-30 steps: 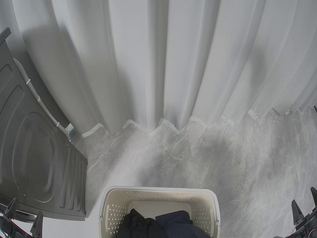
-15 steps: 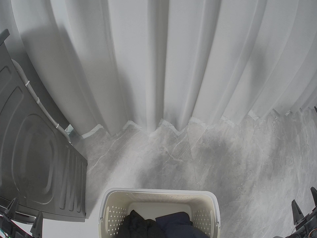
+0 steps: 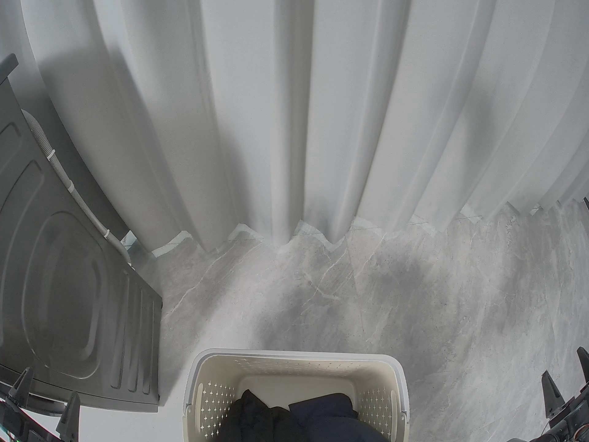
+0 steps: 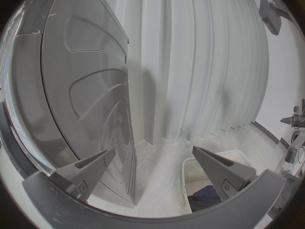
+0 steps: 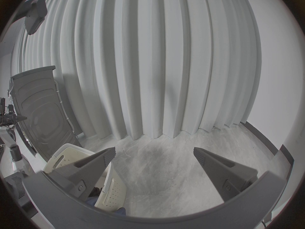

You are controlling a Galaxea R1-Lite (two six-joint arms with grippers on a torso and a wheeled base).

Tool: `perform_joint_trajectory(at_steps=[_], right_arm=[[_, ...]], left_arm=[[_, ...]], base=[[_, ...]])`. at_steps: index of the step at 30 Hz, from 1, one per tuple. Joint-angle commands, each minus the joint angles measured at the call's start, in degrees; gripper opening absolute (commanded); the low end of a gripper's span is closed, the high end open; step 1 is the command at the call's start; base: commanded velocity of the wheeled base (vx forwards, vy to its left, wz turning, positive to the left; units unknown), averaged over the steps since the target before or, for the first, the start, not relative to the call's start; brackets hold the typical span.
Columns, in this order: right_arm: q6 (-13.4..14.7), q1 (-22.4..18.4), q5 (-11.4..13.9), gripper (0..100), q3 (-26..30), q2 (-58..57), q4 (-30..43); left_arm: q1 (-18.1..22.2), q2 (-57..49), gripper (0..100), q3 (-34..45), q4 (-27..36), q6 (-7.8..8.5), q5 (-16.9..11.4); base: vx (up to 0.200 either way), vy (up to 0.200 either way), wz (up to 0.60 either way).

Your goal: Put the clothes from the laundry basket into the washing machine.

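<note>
Over the last second almost nothing moved. The whole head view slipped slightly and then settled, which was a shift of the camera and not of the things. The laundry basket (image 3: 294,357) kept its place on the floor (image 3: 399,290), close in front of the robot, with the dark clothes (image 3: 307,417) still heaped inside it, untouched. The washing machine (image 3: 67,290) stood just beside the basket on the robot's left, turning a grey ribbed panel and a hose toward the camera. The left gripper (image 3: 50,383) stayed low near that panel, its fingers spread wide with nothing between them. The right gripper (image 3: 563,363) hung well apart on the other side of the basket, likewise wide and empty. Judged from this, the task had not really begun: no garment was lifted, and a reach down into the basket remained the first step.
</note>
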Motion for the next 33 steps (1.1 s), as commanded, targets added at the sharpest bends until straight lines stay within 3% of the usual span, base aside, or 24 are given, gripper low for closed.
perform_joint_trajectory(at_steps=[1, 33], right_arm=[[-0.04, 0.0, 0.01, 100, 0.92, -0.93, -0.01], [0.05, 0.0, 0.01, 100, 0.92, -0.93, -0.01]], left_arm=[[0.0, -0.86, 100, 0.92, 0.0, -0.1, 0.01], [0.0, -0.86, 100, 0.92, 0.0, 0.08, 0.01]], base=[[0.0, 0.0, 0.0], [-0.188, 0.0, 0.0]])
